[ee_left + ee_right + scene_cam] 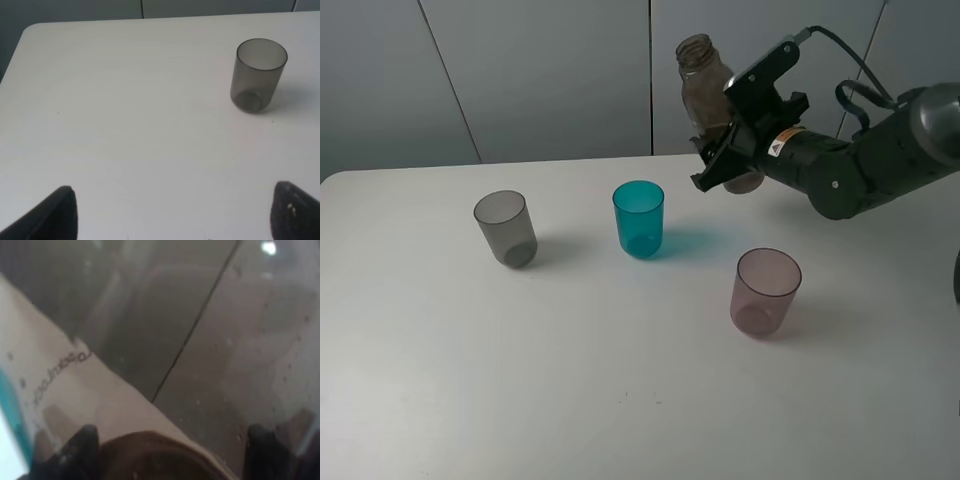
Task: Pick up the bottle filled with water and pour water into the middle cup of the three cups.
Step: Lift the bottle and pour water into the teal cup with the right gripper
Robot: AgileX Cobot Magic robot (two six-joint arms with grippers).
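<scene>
We hold the bottle (705, 95) clear of the counter (620, 390), right fingers (718, 165) closed on its body (near upright), beyond the teal cup (638, 218). Next we should bring its mouth over that cup and tip.

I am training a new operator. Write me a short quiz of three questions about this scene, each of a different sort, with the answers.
1. True or false: the left gripper is open and holds nothing.
2. Which cup stands between the other two? A. grey cup B. teal cup C. pink cup
3. Which gripper holds the bottle?

Key: 1 true; 2 B; 3 the right gripper.
</scene>
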